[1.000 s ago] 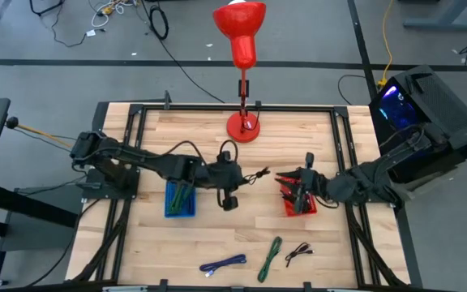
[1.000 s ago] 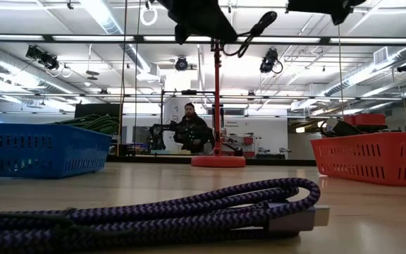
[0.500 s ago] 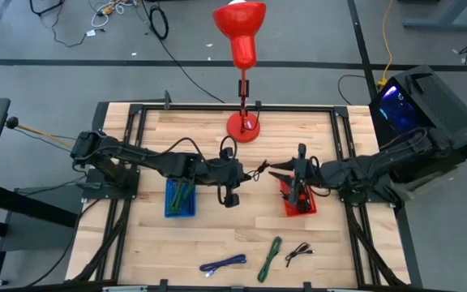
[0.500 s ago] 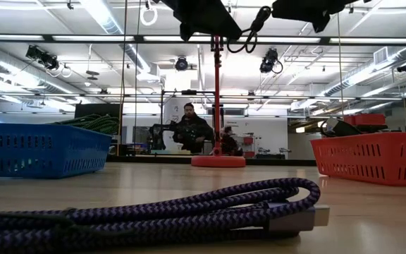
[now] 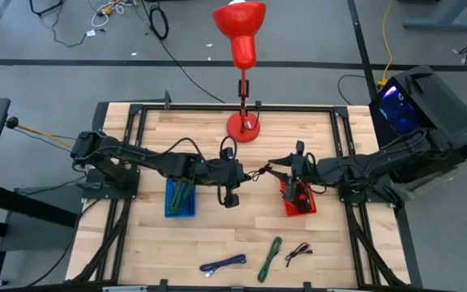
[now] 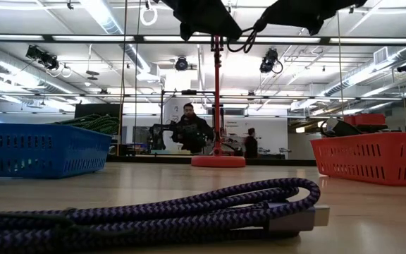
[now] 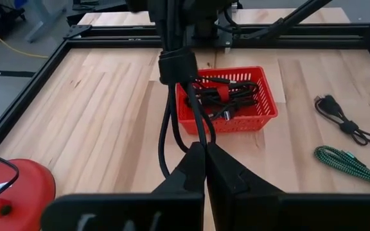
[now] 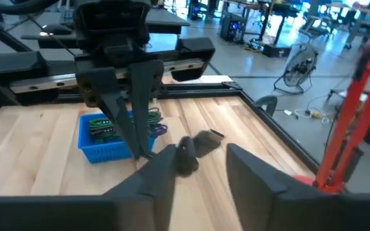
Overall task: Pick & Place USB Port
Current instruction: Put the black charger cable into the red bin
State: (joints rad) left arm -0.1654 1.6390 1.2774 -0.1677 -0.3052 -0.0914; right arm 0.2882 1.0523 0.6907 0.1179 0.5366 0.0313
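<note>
the black usb cable (image 5: 254, 173) hangs in the air at the middle of the high view, between the two arms, its long axis running left to right. the left gripper (image 7: 203, 156) is clamped tight on its near end. the right gripper (image 8: 201, 163) has its fingers parted around the far end, so it is the nearer one for taking over. two baskets: blue basket (image 5: 180, 199), red basket (image 5: 300, 199). three cables lie loose at the lower centre.

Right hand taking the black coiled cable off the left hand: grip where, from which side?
Grip the black coiled cable at its free bundled end, coming from the side opposite the left hand. That end juts clear of its shut fingers, between the right hand's open fingers.
</note>
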